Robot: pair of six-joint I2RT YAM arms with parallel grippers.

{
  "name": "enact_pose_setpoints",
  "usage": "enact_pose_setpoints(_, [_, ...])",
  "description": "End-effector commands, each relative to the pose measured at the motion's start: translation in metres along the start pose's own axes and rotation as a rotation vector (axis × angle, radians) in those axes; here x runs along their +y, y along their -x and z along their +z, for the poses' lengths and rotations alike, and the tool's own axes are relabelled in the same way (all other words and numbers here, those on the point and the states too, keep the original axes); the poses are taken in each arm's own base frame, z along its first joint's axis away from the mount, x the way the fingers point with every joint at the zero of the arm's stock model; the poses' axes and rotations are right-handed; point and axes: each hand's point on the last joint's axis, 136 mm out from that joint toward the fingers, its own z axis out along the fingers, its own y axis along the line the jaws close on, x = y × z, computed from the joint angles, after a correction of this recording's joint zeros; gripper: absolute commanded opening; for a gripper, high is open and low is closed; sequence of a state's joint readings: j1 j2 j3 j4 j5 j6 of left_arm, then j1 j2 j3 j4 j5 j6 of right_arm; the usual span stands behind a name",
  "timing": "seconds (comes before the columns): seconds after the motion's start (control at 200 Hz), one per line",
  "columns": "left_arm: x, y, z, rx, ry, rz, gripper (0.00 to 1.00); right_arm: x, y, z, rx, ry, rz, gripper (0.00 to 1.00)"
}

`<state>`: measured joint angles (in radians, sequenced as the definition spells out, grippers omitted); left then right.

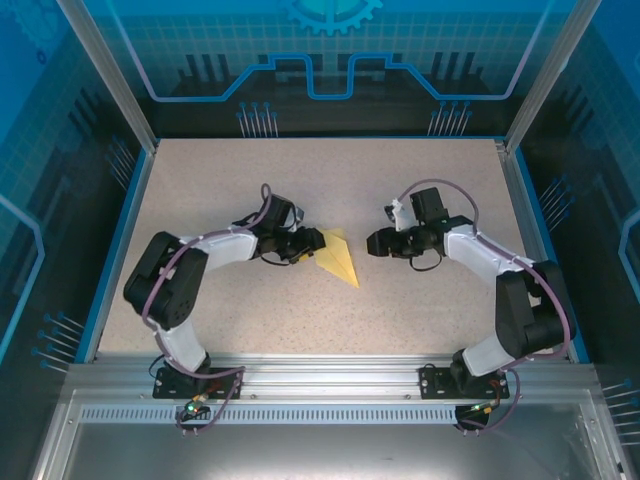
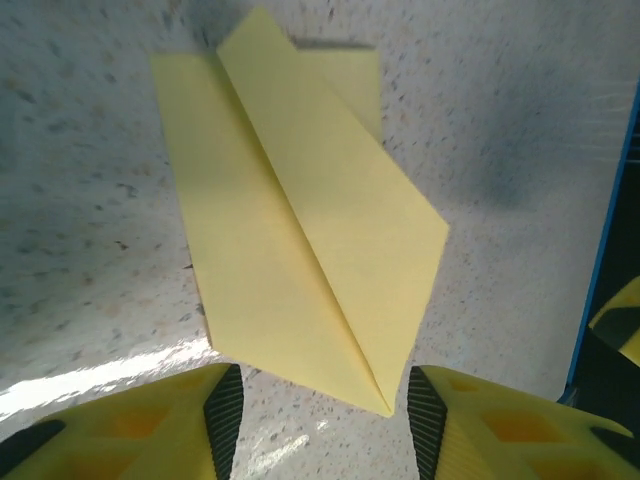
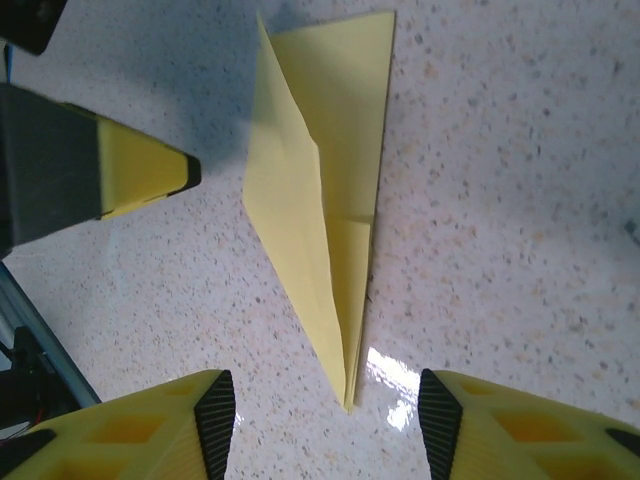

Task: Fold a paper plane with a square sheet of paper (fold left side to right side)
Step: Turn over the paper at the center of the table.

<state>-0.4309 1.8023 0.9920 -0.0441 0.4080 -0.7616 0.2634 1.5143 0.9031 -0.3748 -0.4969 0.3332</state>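
Observation:
The square sheet of paper is folded into a narrow yellow paper plane (image 1: 338, 257) with a centre crease, lying flat on the speckled table between the two grippers. My left gripper (image 1: 308, 243) stands open just left of it. In the left wrist view the plane (image 2: 300, 230) points its tip toward the gap between the fingers (image 2: 226, 410), which hold nothing. My right gripper (image 1: 373, 242) is open a little to the plane's right. Its wrist view has the plane's sharp tip (image 3: 350, 395) just ahead of the open gripper (image 3: 326, 420), apart from both pads.
The speckled table (image 1: 300, 310) has a blue rim and glass enclosure walls. In the right wrist view a yellow finger of the left gripper (image 3: 140, 170) sits close beside the plane. Free room lies behind and in front of the plane.

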Motion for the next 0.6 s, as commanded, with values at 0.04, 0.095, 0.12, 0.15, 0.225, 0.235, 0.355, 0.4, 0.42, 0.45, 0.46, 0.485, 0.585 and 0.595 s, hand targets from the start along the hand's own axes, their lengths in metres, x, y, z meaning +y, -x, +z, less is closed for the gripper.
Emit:
enact_pose_setpoints(0.04, [-0.012,0.013,0.013,-0.004,-0.023,0.000,0.51,-0.009,-0.010,-0.004,-0.009,-0.008,0.030,0.54])
enact_pose_setpoints(0.095, [-0.012,0.014,0.018,0.007,-0.028,-0.004,0.51,-0.011,-0.013,-0.004,-0.008,-0.010,0.038,0.54])
enact_pose_setpoints(0.12, [-0.012,0.014,0.020,0.013,-0.031,-0.008,0.51,-0.012,-0.013,-0.004,-0.009,-0.011,0.040,0.54])
enact_pose_setpoints(0.15, [-0.013,0.014,0.022,0.017,-0.039,-0.008,0.50,-0.012,-0.014,-0.004,-0.008,-0.010,0.041,0.54])
enact_pose_setpoints(0.225, [-0.013,0.014,0.027,0.026,-0.046,-0.014,0.46,-0.015,-0.016,-0.003,-0.005,-0.014,0.049,0.54])
enact_pose_setpoints(0.235, [-0.013,0.014,0.027,0.027,-0.047,-0.014,0.46,-0.015,-0.016,-0.003,-0.006,-0.014,0.049,0.54])
enact_pose_setpoints(0.355, [-0.011,0.015,0.032,0.032,-0.037,-0.017,0.45,-0.016,-0.017,-0.003,-0.004,-0.015,0.052,0.54])
enact_pose_setpoints(0.4, [-0.010,0.016,0.034,0.035,-0.031,-0.019,0.45,-0.017,-0.017,-0.003,-0.005,-0.016,0.054,0.54])
enact_pose_setpoints(0.42, [-0.010,0.016,0.035,0.036,-0.030,-0.019,0.45,-0.017,-0.017,-0.004,-0.006,-0.016,0.053,0.54])
enact_pose_setpoints(0.45, [-0.009,0.016,0.037,0.038,-0.027,-0.021,0.45,-0.017,-0.017,-0.004,-0.005,-0.016,0.054,0.54])
enact_pose_setpoints(0.46, [-0.009,0.016,0.037,0.039,-0.029,-0.020,0.45,-0.017,-0.017,-0.004,-0.005,-0.016,0.055,0.54])
enact_pose_setpoints(0.485, [-0.010,0.016,0.038,0.041,-0.029,-0.022,0.45,-0.017,-0.017,-0.004,-0.006,-0.017,0.055,0.54])
enact_pose_setpoints(0.585, [-0.008,0.016,0.044,0.052,-0.025,-0.023,0.43,-0.018,-0.018,-0.004,-0.005,-0.020,0.056,0.54])
enact_pose_setpoints(0.595, [-0.009,0.016,0.044,0.052,-0.026,-0.023,0.43,-0.018,-0.018,-0.004,-0.003,-0.020,0.058,0.54])
